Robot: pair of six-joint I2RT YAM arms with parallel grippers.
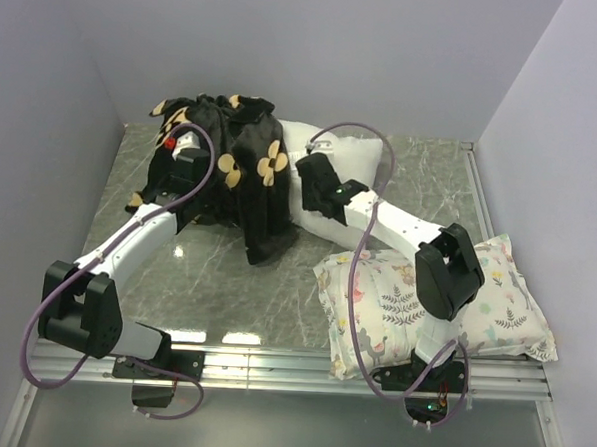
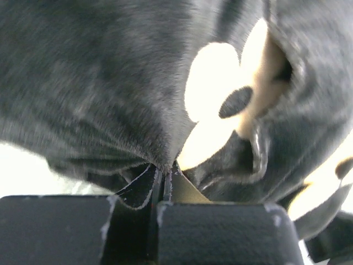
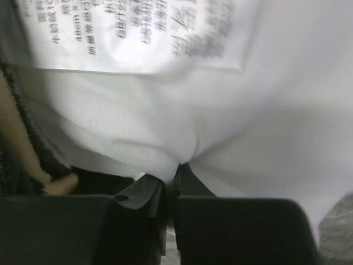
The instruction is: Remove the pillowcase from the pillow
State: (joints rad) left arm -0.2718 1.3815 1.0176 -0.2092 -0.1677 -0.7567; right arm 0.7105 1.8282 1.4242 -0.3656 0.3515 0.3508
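The black pillowcase (image 1: 236, 165) with tan flowers is bunched at the back left of the table, still over the left end of the white pillow (image 1: 352, 151). My left gripper (image 1: 173, 169) is shut on a fold of the pillowcase (image 2: 127, 99), whose cloth is pinched between the jaws (image 2: 165, 171). At the exposed edge of the pillow (image 3: 231, 121) my right gripper (image 1: 309, 172) is shut, nipping white fabric just below its printed tag (image 3: 138, 33). Most of the pillow under the black cover is hidden.
A floral-print pillow (image 1: 435, 301) lies at the front right, partly under the right arm. Grey walls close the table on the left, back and right. A metal rail (image 1: 291, 363) runs along the near edge.
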